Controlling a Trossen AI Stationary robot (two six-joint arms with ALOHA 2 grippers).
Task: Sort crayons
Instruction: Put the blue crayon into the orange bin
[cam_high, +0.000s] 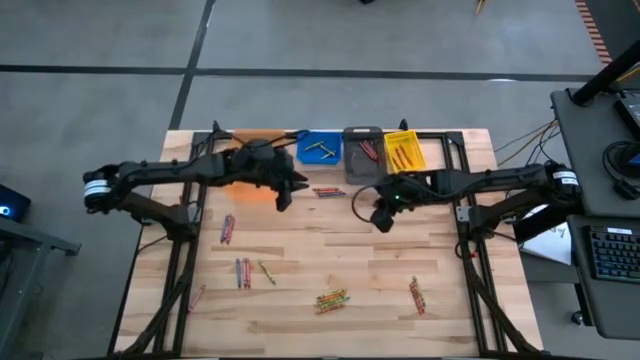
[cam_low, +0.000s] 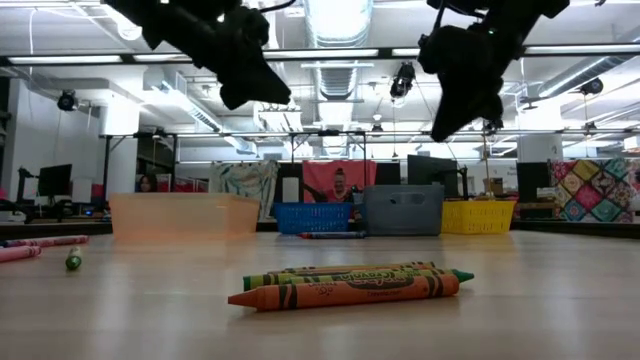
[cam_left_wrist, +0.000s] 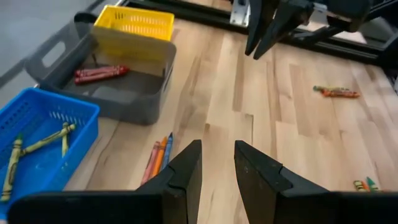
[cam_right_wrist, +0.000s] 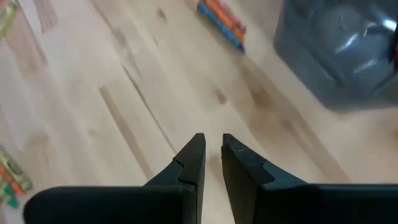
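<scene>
Light wooden plank table (cam_high: 330, 255), high view, clock directions taken from its centre. Four small plastic bins in a row along the 12 o'clock edge: translucent orange bin (cam_high: 252, 140), partly under the left arm; blue lattice bin (cam_high: 320, 148) containing green-yellow crayons (cam_left_wrist: 37, 144); grey solid-walled bin (cam_high: 362, 152) containing red crayons (cam_left_wrist: 99, 73); yellow lattice bin (cam_high: 404, 150) containing red and orange sticks. Loose crayons, thin paper-wrapped wax sticks: a small orange-and-blue bundle (cam_high: 328, 191) just below the blue and grey bins; a reddish group (cam_high: 228, 229) at 9 o'clock; a blue-red pair with one green stick beside it (cam_high: 250, 272) at 8 o'clock; a single red one (cam_high: 198, 294) near the 8 o'clock edge; a mixed green-and-orange cluster (cam_high: 332, 298) at 6 o'clock; an orange-red group (cam_high: 416, 294) at 4 o'clock. Left gripper (cam_high: 289, 187): raised above the table at 11 o'clock, beside the orange bin, fingers a narrow gap apart, holding nothing. Right gripper (cam_high: 381, 216): raised at 1 o'clock, below the grey bin, fingers a slim gap apart, holding nothing.
</scene>
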